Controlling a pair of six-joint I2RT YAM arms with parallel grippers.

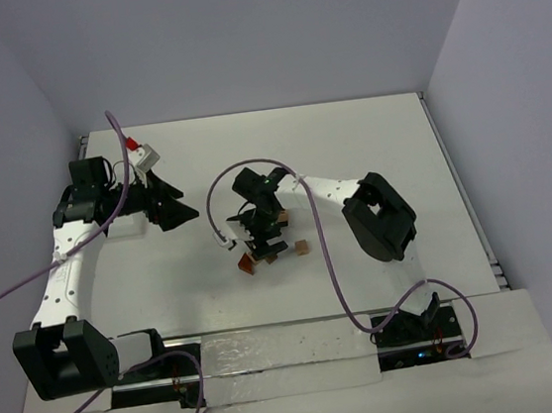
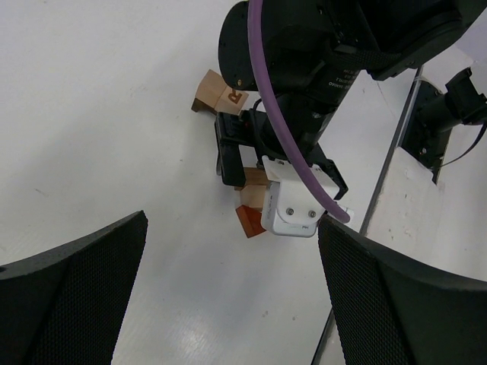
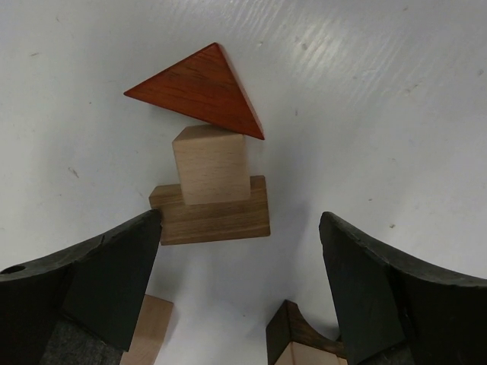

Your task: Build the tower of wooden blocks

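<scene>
Right gripper (image 1: 266,244) hanging wide open over the tower (image 3: 209,175) at the middle of the table (image 1: 348,138)

Its own camera is showing the spread fingers (image 3: 91,281) gripping nothing, loose blocks (image 3: 152,323) lying low between them; just beyond, the tower is showing as a three-piece line, a flat brown block (image 3: 213,220), a tan cube (image 3: 209,163) and a red wedge (image 3: 199,90) touching in turn; the long axis is running away from the fingers, the wedge at the far end; the overhead view is hiding most of this under the gripper; well apart, the left gripper (image 1: 181,199) is gaping empty.
</scene>
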